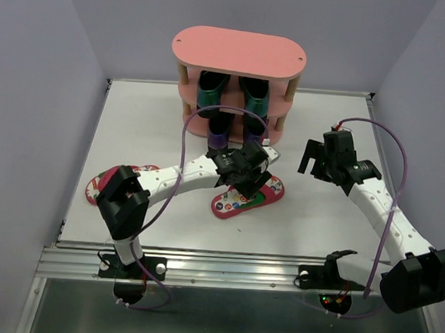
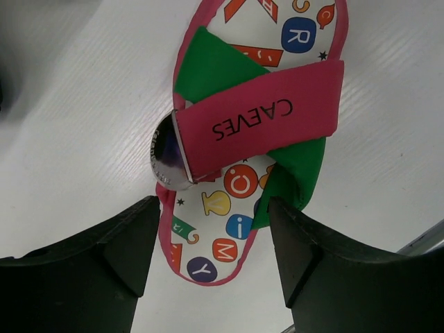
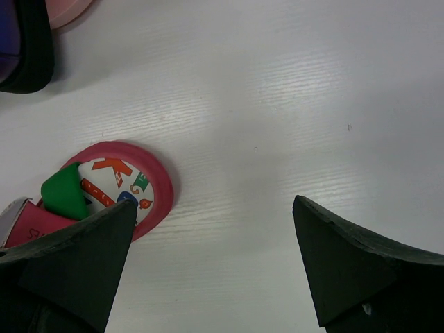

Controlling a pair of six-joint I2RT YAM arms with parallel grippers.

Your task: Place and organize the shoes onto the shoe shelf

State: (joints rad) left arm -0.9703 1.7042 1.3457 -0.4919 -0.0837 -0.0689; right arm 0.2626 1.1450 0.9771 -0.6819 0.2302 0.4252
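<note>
Looking down on a white table (image 1: 317,217), a pink three-tier shelf (image 1: 239,50) stands at the far middle. Two green loafers (image 1: 210,90) sit side by side on its middle tier. Purple loafers (image 1: 221,132) sit on the tier below, partly hidden by the left arm.

One red flip-flop (image 1: 247,200) lies on the table just in front of the shelf, near the centre. The left gripper (image 1: 246,179) hovers right over it. In the left wrist view this claw (image 2: 211,208) is spread wide and grips nothing. Its black fingers (image 2: 104,257) straddle one end of the flip-flop (image 2: 229,229), whose red strap (image 2: 263,118) reads "CAEVES". I cannot tell whether the fingers touch the sole.

A second flip-flop (image 1: 100,183) lies at the table's left side, partly behind the left arm.

The right gripper (image 1: 311,158) hangs above bare table to the right of the shelf. In its own view it (image 3: 214,208) is also wide open and empty, with the rounded end of the central flip-flop (image 3: 125,180) beside its left finger.
</note>
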